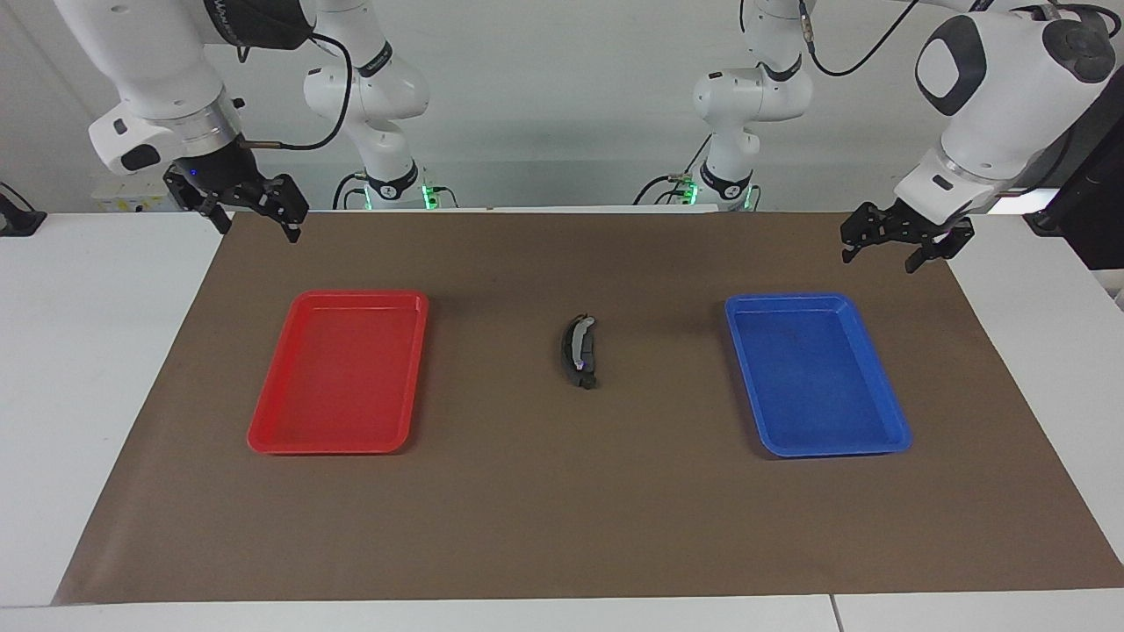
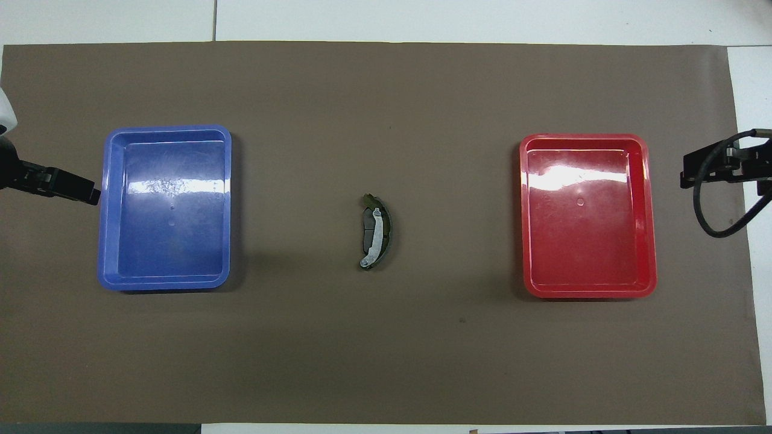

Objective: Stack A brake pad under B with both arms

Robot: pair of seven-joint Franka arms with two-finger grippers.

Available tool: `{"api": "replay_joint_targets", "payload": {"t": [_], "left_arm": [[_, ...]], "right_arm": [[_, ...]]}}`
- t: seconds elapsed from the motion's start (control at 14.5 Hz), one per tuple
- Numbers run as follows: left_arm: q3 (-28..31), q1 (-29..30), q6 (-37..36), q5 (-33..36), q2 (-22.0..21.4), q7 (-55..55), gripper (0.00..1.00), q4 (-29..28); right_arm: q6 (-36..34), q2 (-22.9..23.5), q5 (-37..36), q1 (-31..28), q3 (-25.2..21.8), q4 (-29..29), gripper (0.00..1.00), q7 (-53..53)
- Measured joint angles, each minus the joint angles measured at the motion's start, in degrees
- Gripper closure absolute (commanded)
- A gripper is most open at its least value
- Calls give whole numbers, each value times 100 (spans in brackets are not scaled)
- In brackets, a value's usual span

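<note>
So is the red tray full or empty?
Empty. The red tray shows only its bare shiny bottom in the overhead view, and nothing lies in it in the facing view either.

In the overhead view both tools are cut off: left tool (image 2: pixel 66 188), right tool (image 2: pixel 702 167).

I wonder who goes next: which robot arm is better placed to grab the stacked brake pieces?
Neither clearly. The left gripper, open near the blue tray, and the right gripper, open near the red tray, hang about equally far from B on the A brake pad.
</note>
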Motion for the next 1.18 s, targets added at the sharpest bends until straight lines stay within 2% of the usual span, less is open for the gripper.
{"api": "replay_joint_targets", "payload": {"t": [1.18], "left_arm": [[-1, 0, 10, 0, 0, 0, 0, 0]], "right_arm": [[-130, -22, 8, 231, -140, 4, 0, -104]]}}
